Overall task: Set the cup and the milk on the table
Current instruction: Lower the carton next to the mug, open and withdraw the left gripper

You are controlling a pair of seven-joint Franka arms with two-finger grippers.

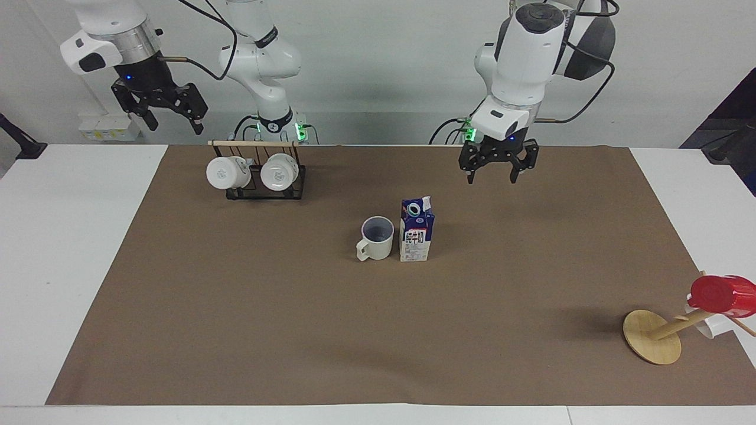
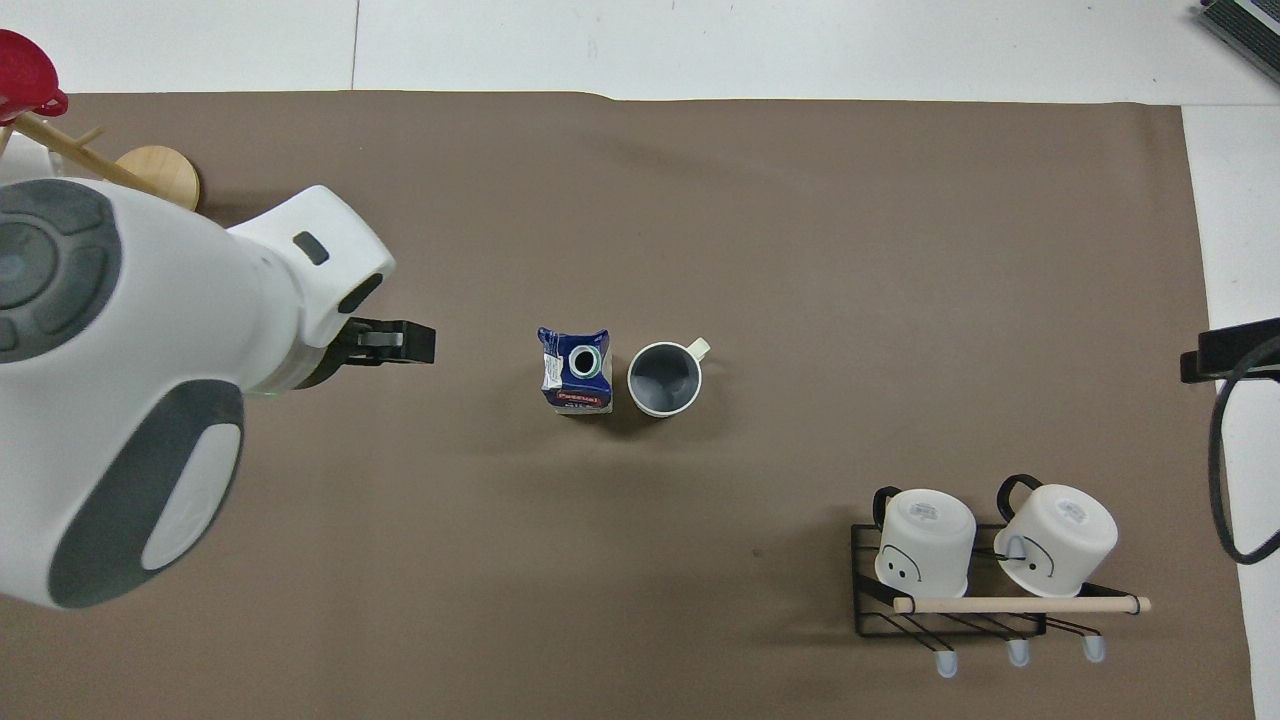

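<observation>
The cream cup [image 1: 376, 238] with a grey-blue inside stands upright on the brown sheet of the table [image 1: 236, 307]; it also shows in the overhead view [image 2: 664, 379]. The blue and white milk carton [image 1: 416, 229] [image 2: 577, 369] stands upright right beside it, toward the left arm's end. My left gripper [image 1: 495, 171] is open and empty, raised over the sheet toward the left arm's end; one finger [image 2: 395, 341] shows in the overhead view. My right gripper [image 1: 171, 116] is open and empty, raised at the right arm's end, where that arm waits.
A black wire rack [image 1: 264, 177] with a wooden bar holds two white mugs [image 2: 925, 540] near the robots at the right arm's end. An upright wooden stand [image 1: 652, 336] with a red cup [image 1: 722, 294] is at the left arm's end, far from the robots.
</observation>
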